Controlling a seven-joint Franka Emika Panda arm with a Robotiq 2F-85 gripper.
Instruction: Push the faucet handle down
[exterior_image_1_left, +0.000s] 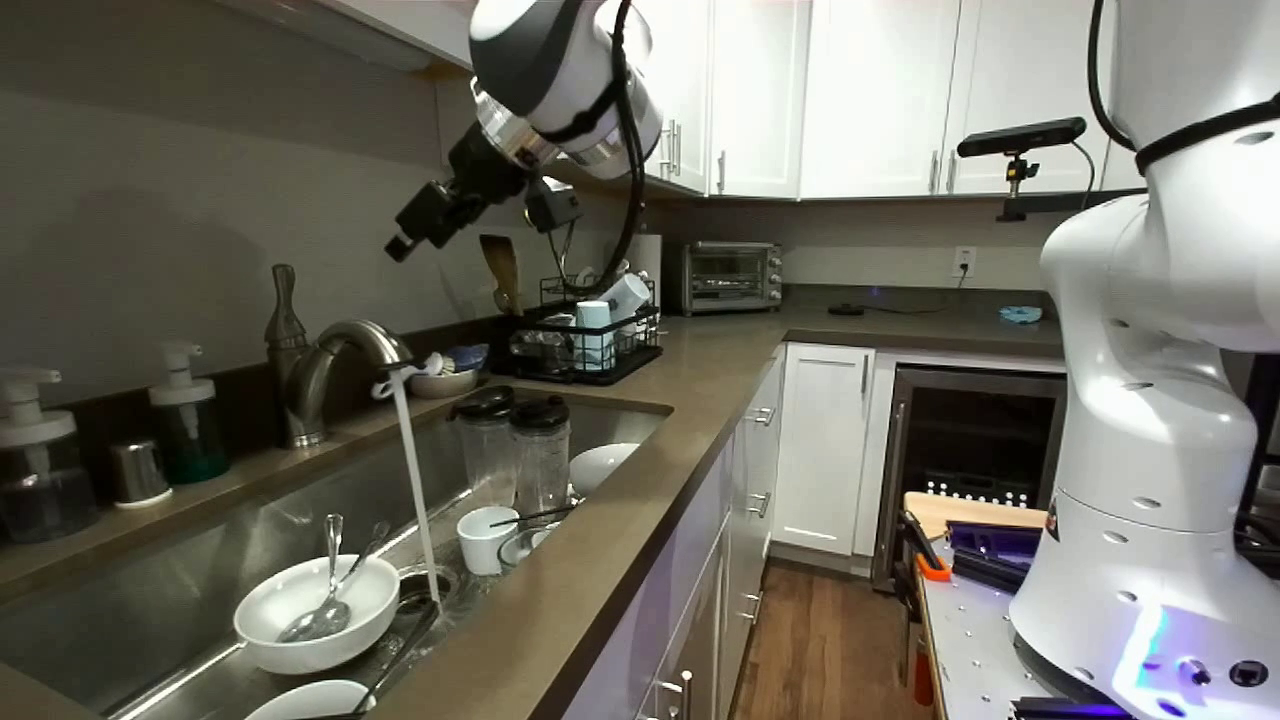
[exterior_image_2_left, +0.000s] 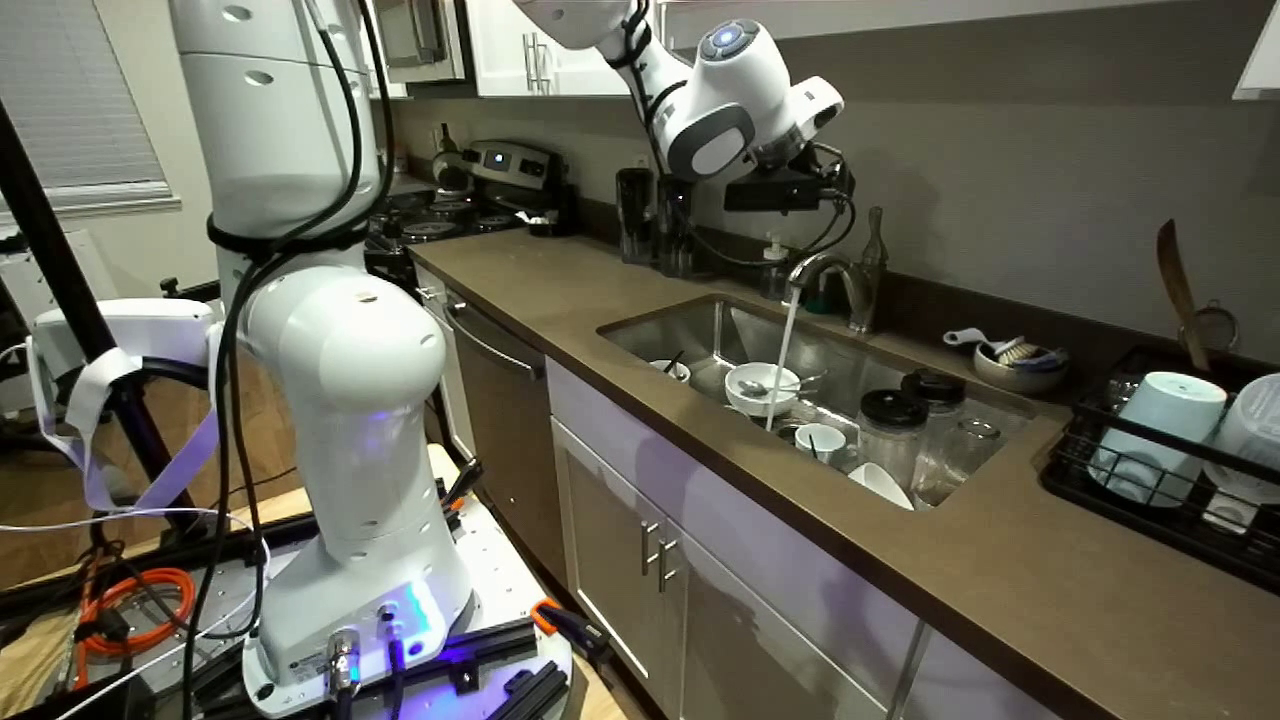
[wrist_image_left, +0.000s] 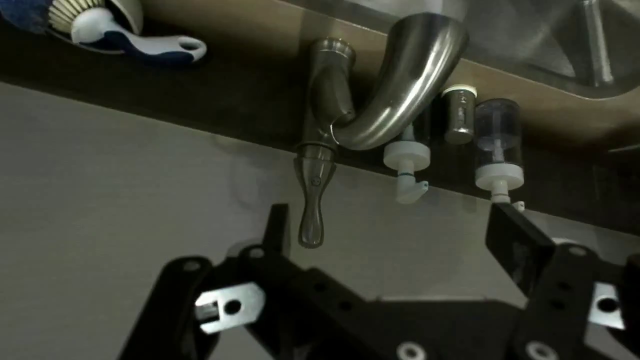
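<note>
The faucet handle (exterior_image_1_left: 284, 305) is a slim silver-grey lever standing upright on top of the faucet body, close to the wall. It also shows in an exterior view (exterior_image_2_left: 876, 235) and in the wrist view (wrist_image_left: 312, 205). The arched spout (exterior_image_1_left: 360, 340) has water running from it into the sink (exterior_image_1_left: 190, 570). My gripper (exterior_image_1_left: 405, 238) is in the air, higher than the handle and apart from it. In the wrist view my gripper (wrist_image_left: 390, 215) is open and empty, and the handle appears inside the left finger. In an exterior view the fingers are hidden behind the wrist.
Soap dispensers (exterior_image_1_left: 185, 420) and a small metal cylinder (exterior_image_1_left: 140, 472) stand beside the faucet. A bowl with a brush (exterior_image_2_left: 1018, 362) is on its other side. The sink holds a white bowl (exterior_image_1_left: 318, 640), cups and lidded jars (exterior_image_1_left: 542, 460). A dish rack (exterior_image_1_left: 590, 355) stands farther along the counter.
</note>
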